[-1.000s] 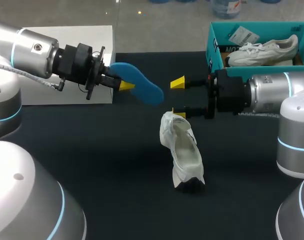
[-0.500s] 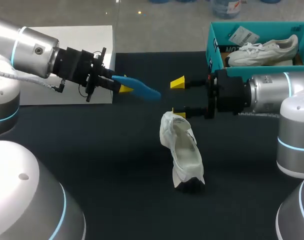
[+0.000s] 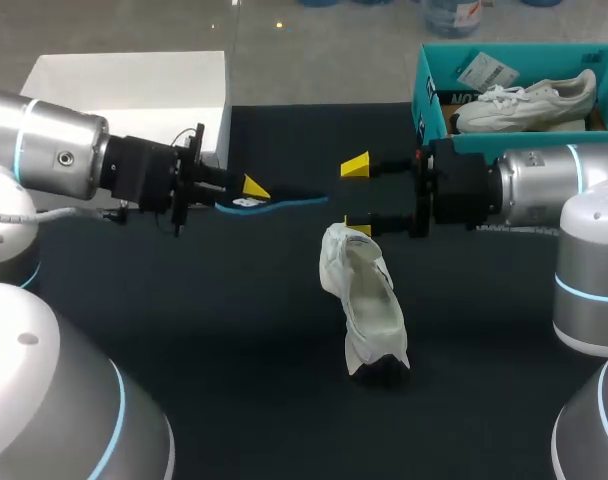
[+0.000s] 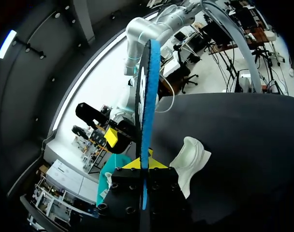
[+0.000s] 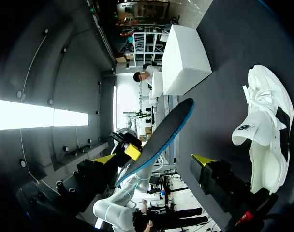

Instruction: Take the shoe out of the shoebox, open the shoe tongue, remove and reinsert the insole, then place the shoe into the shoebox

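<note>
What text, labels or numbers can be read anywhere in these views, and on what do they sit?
On the shoebox wall: dark print, cut off and too blurred to read.
On the paper tag inside it: marks too small to read.
On the shoe lying on the table: a small dark side mark, too small to read.
Nothing else legible.

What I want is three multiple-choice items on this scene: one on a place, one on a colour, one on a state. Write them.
1. The insole is: A on the floor; B in the left gripper; C in a drawer.
2. The shoebox is: A teal; B red; C yellow.
3. The right gripper is: A shut on the insole; B out of view; C open.
B: the fingers clamp one end. A: its walls are teal. C: its fingers stand apart, holding nothing.
</note>
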Robot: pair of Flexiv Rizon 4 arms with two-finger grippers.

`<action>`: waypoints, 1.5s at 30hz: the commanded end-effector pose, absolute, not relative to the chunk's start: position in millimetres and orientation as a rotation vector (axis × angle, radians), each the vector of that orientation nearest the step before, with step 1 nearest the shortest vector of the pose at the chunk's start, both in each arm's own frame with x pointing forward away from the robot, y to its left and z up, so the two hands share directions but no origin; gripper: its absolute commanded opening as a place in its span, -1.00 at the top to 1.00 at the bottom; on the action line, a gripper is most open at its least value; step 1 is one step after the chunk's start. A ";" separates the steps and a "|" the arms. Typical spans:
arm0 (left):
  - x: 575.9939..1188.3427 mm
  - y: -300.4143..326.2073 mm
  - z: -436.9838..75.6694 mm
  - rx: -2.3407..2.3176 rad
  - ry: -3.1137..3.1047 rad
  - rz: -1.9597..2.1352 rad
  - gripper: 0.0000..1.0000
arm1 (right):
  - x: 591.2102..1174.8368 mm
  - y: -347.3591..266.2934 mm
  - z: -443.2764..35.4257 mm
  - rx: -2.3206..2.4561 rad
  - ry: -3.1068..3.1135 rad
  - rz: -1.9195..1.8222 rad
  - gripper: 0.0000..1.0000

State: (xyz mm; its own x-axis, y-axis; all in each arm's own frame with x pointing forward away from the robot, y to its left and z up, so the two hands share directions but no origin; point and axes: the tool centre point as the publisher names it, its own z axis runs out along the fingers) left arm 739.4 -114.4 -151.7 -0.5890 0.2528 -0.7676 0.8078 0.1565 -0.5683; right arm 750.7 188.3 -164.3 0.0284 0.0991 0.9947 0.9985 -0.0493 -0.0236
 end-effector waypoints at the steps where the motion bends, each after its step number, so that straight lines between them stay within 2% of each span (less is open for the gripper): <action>1: 725.6 -121.7 -156.6 0.982 1.891 -1.429 1.00 | 749.8 189.3 -164.6 -1.334 -1.240 -1.176 -1.00; 29: 702.9 -181.8 -161.5 1.088 1.804 -1.385 1.00 | 749.8 189.3 -164.6 -1.334 -1.240 -1.176 -1.00; 30: 702.9 -182.0 -161.5 1.087 1.803 -1.386 1.00 | 749.8 189.3 -164.6 -1.334 -1.240 -1.176 0.16; 31: 702.9 -182.2 -161.5 1.087 1.801 -1.386 1.00 | 749.8 189.3 -164.6 -1.334 -1.240 -1.176 1.00; 45: 704.7 -176.3 -167.2 1.103 1.811 -1.350 1.00 | 749.8 189.3 -164.6 -1.334 -1.240 -1.176 1.00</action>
